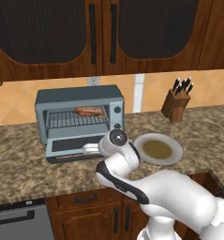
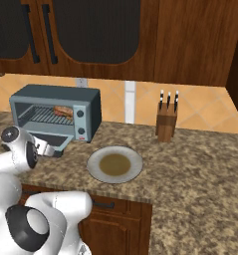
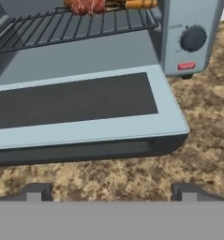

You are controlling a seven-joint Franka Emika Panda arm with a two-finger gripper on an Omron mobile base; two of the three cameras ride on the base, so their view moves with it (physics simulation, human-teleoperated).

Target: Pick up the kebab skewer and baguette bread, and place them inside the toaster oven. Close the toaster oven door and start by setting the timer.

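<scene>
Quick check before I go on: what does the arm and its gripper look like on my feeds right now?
The arm is glossy white, built of rounded, bulbous segments with dark grey to black bands at the joints and a round dark cap with a pale centre on one joint. No cables are visible. In the hand view the gripper shows two small, blocky dark grey fingertips.

Speckled brown granite counter (image 2: 200,169); dark wood upper cabinets (image 1: 104,33) with black handles; orange tiled backsplash (image 1: 212,86); wooden lower cabinet doors (image 1: 99,213); wall outlet (image 1: 93,81).
</scene>
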